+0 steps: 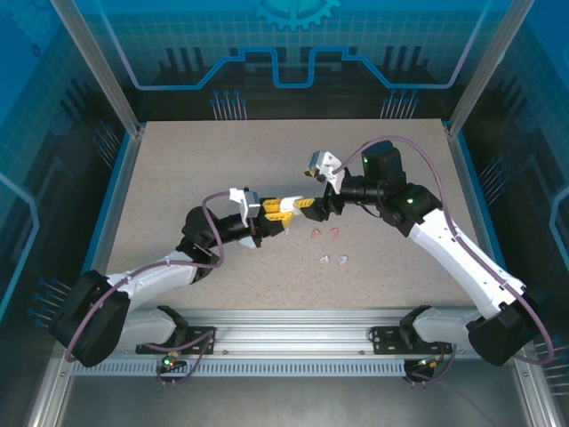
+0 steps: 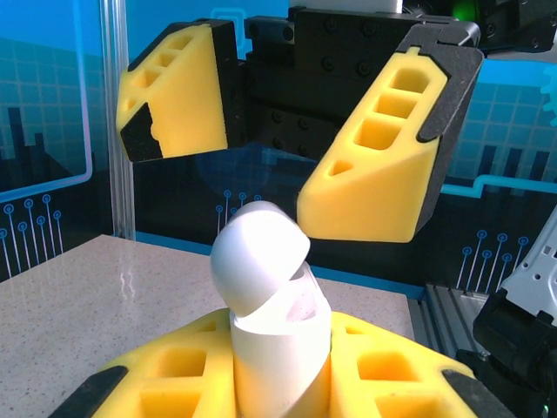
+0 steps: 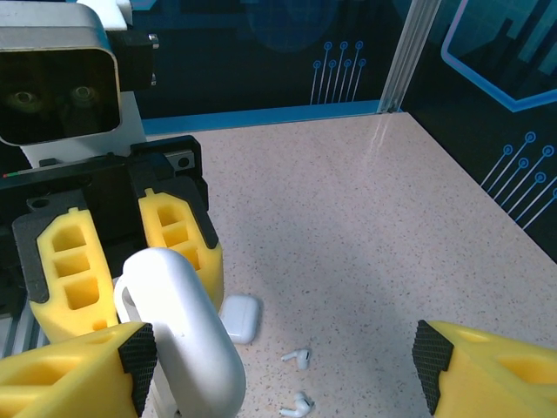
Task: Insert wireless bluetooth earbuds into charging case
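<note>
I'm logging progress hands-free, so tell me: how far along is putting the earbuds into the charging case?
Done: the left gripper holds the white charging case off the table, lid open. In hand: the open right gripper faces it, empty. Left: two pink earbuds and four white earbuds lie on the table, a second white case by one white pair; none visibly seated.

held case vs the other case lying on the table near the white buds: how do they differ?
The held case stands upright off the table, clamped in the left gripper; the table case lies flat, with nothing gripping it. The held case has its lid hinged open; the table case looks shut. Both are white and rounded.
</note>
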Tool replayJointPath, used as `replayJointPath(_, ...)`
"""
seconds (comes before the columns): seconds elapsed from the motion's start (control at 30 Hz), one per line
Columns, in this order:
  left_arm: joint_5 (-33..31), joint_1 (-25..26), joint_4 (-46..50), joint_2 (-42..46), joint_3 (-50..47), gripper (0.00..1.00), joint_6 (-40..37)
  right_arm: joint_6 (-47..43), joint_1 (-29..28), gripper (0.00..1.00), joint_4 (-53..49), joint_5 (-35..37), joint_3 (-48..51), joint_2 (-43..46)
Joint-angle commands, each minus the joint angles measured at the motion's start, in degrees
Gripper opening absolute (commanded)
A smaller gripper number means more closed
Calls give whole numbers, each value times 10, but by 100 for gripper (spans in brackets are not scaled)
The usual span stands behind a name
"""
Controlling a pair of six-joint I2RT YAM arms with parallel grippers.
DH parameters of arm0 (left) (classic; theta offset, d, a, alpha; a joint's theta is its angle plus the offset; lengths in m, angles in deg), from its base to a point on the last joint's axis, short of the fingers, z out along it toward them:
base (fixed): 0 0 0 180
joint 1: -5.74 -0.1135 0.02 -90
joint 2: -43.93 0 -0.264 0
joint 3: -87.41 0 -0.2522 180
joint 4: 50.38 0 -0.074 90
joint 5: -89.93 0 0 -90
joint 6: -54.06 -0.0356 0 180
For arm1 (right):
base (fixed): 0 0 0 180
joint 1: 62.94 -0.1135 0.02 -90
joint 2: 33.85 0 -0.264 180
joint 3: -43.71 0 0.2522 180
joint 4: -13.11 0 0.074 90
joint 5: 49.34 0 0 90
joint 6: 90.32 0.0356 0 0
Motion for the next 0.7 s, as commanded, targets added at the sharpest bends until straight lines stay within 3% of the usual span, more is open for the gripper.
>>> replayJointPath(0.0,21,3,-28,-1,-3,0,-4,-2,4,81,-3,11,-16,-6)
replayJointPath(0.47,20,3,-26,-2,-9,0,-7,10,13,82,-20,28,-26,-10)
replayJointPath(0.67,17,3,-26,-3,-10,0,-7,16,18,83,-13,-3,-27,-8)
